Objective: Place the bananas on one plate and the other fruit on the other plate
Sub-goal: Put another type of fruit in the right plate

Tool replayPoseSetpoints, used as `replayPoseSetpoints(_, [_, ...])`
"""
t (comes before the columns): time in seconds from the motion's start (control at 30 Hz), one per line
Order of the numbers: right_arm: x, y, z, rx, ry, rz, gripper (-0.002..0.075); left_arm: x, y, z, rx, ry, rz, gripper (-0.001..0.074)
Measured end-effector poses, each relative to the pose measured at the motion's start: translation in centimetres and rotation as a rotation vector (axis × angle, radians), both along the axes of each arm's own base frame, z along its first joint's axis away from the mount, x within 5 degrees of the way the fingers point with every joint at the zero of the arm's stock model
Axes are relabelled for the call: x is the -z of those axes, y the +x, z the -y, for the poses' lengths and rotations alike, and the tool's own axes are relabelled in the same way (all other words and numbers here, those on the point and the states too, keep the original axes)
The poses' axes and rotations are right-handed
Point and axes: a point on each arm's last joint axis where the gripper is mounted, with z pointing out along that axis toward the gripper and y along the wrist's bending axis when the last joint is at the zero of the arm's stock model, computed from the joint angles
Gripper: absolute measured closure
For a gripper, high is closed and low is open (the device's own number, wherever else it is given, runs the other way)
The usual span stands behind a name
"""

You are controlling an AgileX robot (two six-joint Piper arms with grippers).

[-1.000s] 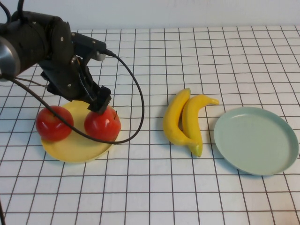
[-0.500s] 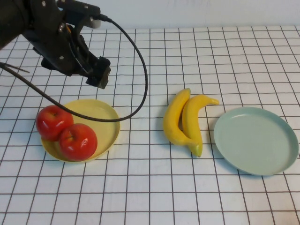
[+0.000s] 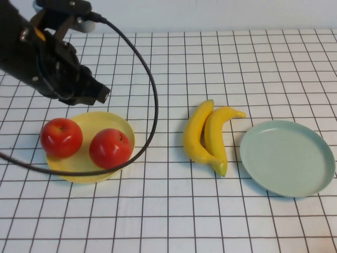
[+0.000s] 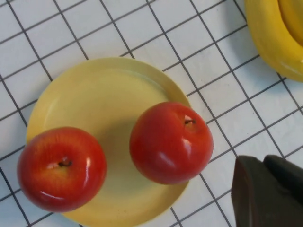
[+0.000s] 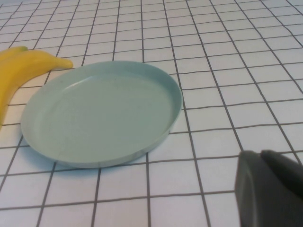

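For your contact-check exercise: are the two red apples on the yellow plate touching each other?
Apart. The left wrist view shows bare yellow plate between the two apples.

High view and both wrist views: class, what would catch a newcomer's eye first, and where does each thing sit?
Two glossy red apples sit side by side on the pale yellow plate at the table's left, with the left gripper raised just behind them. At the centre, two curved yellow bananas lie pressed together on the white grid cloth, beside the bare pale green-blue plate. The right gripper shows only in its wrist view, near that plate.
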Motion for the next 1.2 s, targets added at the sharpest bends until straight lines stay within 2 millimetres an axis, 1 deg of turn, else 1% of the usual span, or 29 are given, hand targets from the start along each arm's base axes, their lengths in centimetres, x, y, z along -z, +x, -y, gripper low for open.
replayPoseSetpoints(0.1, [0.0, 0.0, 0.0, 0.000, 0.000, 0.000, 0.0743, -0.3, -2.6, -1.0, -0.022, -0.042, 0.105, 0.0733])
replayPoseSetpoints(0.27, [0.0, 0.0, 0.0, 0.000, 0.000, 0.000, 0.0743, -0.2, -7.9, -3.4, -0.137, -0.151, 0.309, 0.0735])
replayPoseSetpoints(0.37, [0.0, 0.0, 0.0, 0.000, 0.000, 0.000, 0.0743, 0.5, -10.9, -4.9, -0.207, -0.200, 0.393, 0.0735])
replayPoseSetpoints(0.43, [0.0, 0.0, 0.0, 0.000, 0.000, 0.000, 0.0743, 1.1, -12.4, -5.8, -0.225, -0.189, 0.434, 0.0735])
replayPoseSetpoints(0.53, [0.0, 0.0, 0.0, 0.000, 0.000, 0.000, 0.0743, 2.2, -14.4, -6.7, -0.254, -0.189, 0.447, 0.0735])
replayPoseSetpoints(0.7, [0.0, 0.0, 0.0, 0.000, 0.000, 0.000, 0.0743, 4.0, -16.6, -7.9, -0.270, -0.159, 0.467, 0.0735])
replayPoseSetpoints(0.83, [0.0, 0.0, 0.0, 0.000, 0.000, 0.000, 0.0743, 4.7, -17.9, -8.7, -0.276, -0.129, 0.508, 0.0735])
replayPoseSetpoints(0.97, [0.0, 0.0, 0.0, 0.000, 0.000, 0.000, 0.0743, 5.6, -19.0, -9.2, -0.285, -0.148, 0.575, 0.0735])
replayPoseSetpoints(1.1, [0.0, 0.0, 0.0, 0.000, 0.000, 0.000, 0.0743, 8.0, -20.3, -9.6, -0.264, -0.198, 0.718, 0.0735])
replayPoseSetpoints(1.2, [0.0, 0.0, 0.0, 0.000, 0.000, 0.000, 0.0743, 10.5, -21.0, -9.9, -0.275, -0.237, 0.815, 0.0735])
